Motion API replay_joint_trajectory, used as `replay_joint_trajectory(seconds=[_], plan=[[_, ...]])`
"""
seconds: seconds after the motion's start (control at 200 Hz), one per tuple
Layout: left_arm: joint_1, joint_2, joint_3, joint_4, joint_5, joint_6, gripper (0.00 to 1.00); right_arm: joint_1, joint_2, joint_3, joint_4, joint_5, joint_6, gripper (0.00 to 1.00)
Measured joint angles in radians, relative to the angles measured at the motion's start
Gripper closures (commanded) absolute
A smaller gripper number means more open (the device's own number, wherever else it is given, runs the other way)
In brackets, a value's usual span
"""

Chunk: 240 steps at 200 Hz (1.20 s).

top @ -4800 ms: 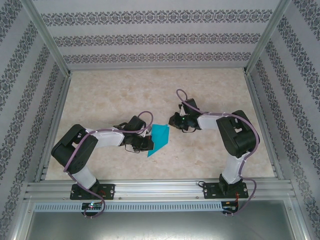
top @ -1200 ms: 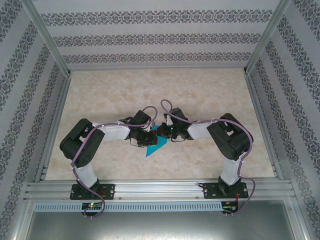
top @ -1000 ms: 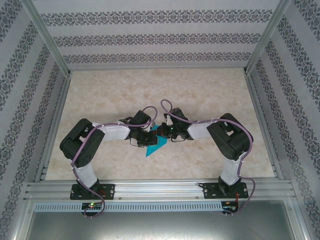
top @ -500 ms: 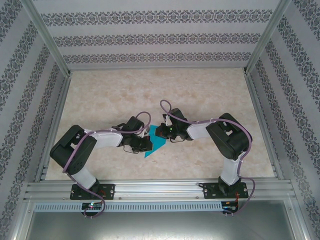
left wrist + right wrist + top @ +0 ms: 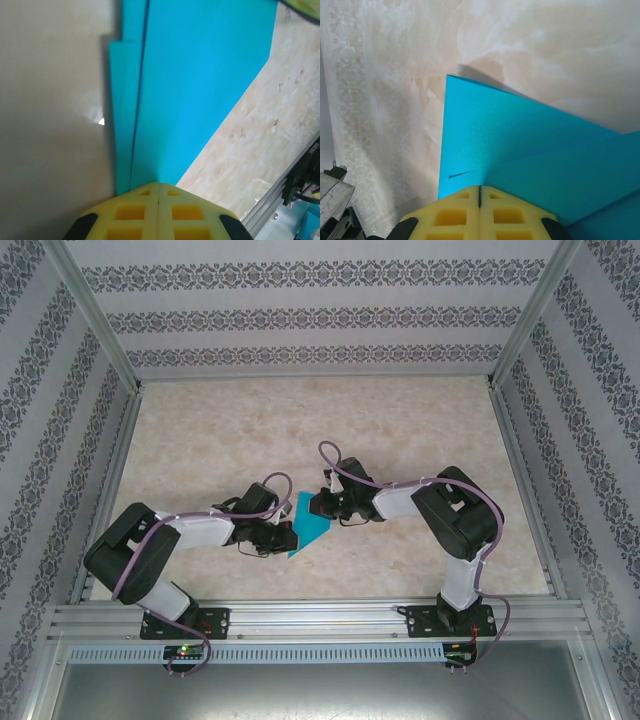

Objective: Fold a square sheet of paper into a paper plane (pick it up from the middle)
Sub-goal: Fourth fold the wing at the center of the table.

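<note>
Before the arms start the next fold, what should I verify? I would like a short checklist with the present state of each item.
1. Grip of the left tool on the teal paper: not ok, it is shut but only slides along the paper.
2. Grip of the right tool on the paper: ok, closed on it.
3. Layers flush at the left tool: not ok, a lower layer juts out beside the top one.
4. Paper untorn: cannot tell, a short dark line near the right tool may be a slit or a crease.
5. Tools kept apart: ok, the top view shows paper between them.
</note>
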Motion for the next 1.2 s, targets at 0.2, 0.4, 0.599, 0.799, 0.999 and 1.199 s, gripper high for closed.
replay_joint_trajectory(seconds=[0.2, 0.4, 0.599, 0.799, 0.999, 1.199], plan=[[0.0, -0.025, -0.034, 0.006, 0.019, -0.008, 0.92, 0.0, 0.0, 0.0, -0.004, -0.008, 0.0, 0.96], [0.0, -0.098, -0.071, -0.069, 0.018, -0.014, 0.92, 0.0, 0.0, 0.0, -0.005, -0.009, 0.0, 0.96], [0.0, -0.203, -0.085, -0.25, -0.024, -0.027, 0.91, -0.002, 0.0, 0.0, -0.002, -0.002, 0.0, 0.96], [0.0, -0.258, -0.021, -0.312, -0.068, -0.03, 0.9, -0.002, 0.0, 0.0, -0.001, -0.001, 0.004, 0.96], [0.0, -0.162, 0.113, -0.267, -0.078, -0.027, 0.89, -0.002, 0.0, 0.0, 0.002, 0.002, 0.008, 0.95], [0.0, 0.005, 0.184, -0.209, -0.094, -0.018, 0.9, -0.002, 0.0, 0.0, 0.005, 0.007, 0.016, 0.95]])
